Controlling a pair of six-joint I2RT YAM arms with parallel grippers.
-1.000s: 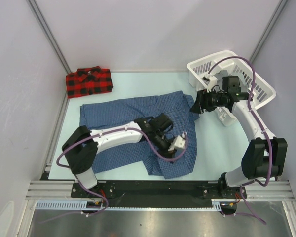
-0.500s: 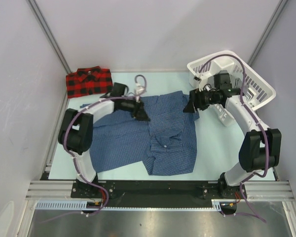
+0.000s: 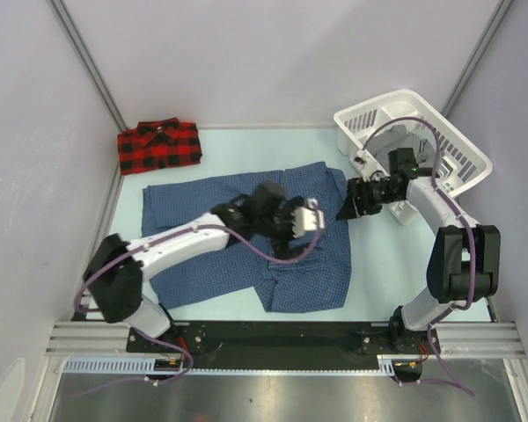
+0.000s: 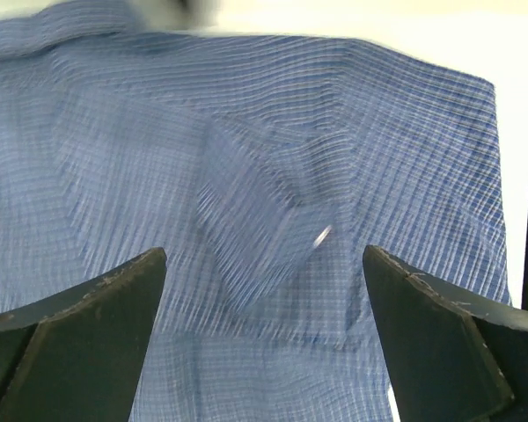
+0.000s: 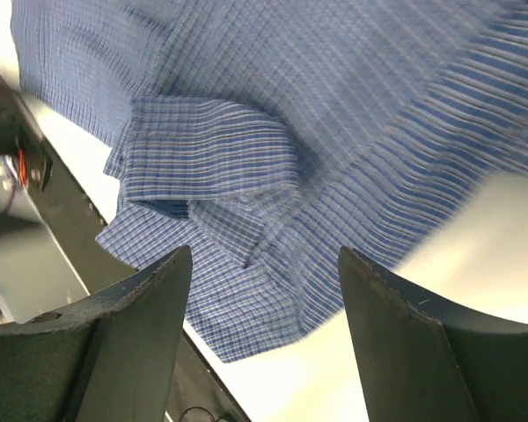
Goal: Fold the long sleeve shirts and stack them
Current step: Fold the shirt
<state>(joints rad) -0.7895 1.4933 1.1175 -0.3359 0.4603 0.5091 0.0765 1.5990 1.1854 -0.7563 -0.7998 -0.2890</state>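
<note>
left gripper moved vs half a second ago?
Yes. The left gripper swung right and nearer to the bases, away from the red shirt, and now hangs open over the middle of the blue shirt.

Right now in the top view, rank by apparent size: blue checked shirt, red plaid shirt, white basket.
1. blue checked shirt, spread out
2. white basket
3. red plaid shirt, folded, clearly smallest
</note>
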